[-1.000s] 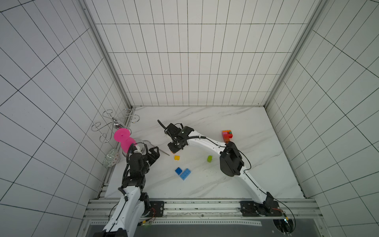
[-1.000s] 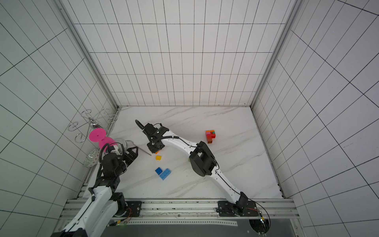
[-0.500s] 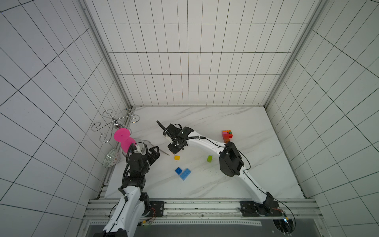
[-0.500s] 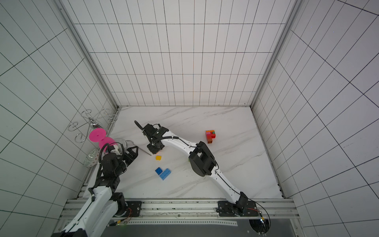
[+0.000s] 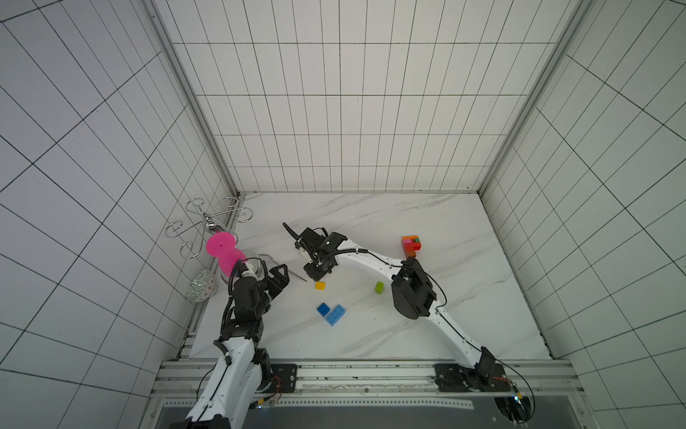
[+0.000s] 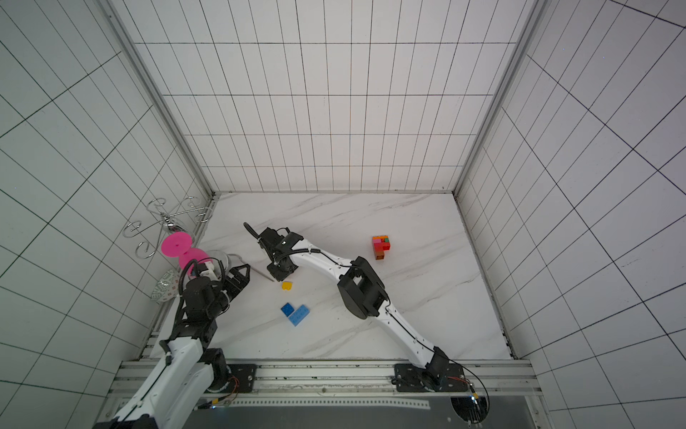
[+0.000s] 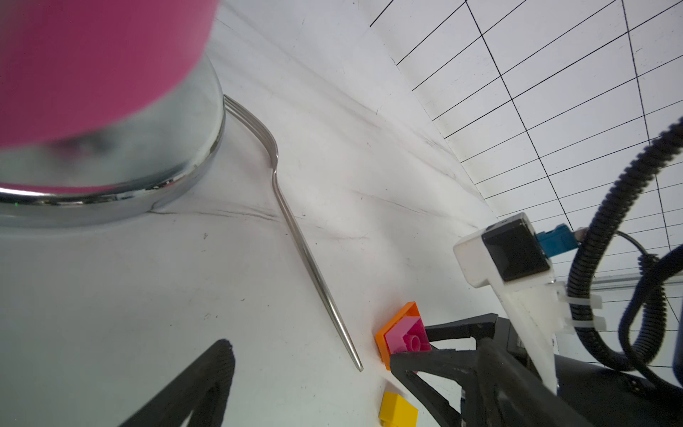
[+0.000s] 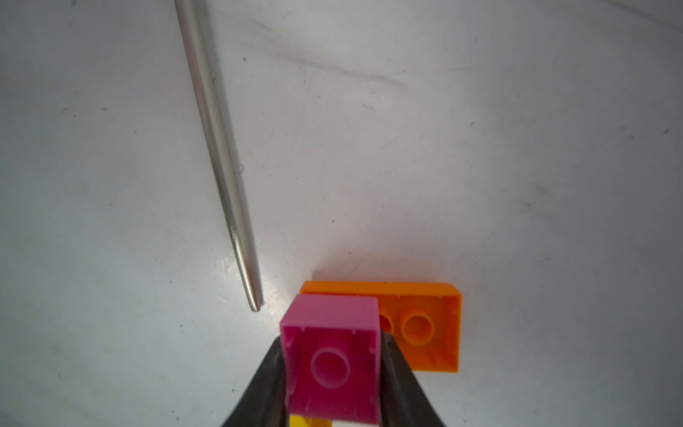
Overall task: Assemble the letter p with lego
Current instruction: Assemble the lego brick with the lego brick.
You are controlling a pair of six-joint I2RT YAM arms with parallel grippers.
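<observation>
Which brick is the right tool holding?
The pink brick, clamped in the right tool; the orange brick and yellow brick sit ungripped on the table.

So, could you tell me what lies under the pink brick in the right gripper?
An orange brick, hollow side up. The pink brick covers one end; contact cannot be seen.

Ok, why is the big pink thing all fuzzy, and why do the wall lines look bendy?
In the left wrist view the pink thing sits near the lens, so it blurs; the wall lines bow from the wide lens, and the metal base glares. In the right wrist view the pink brick is sharp.
</observation>
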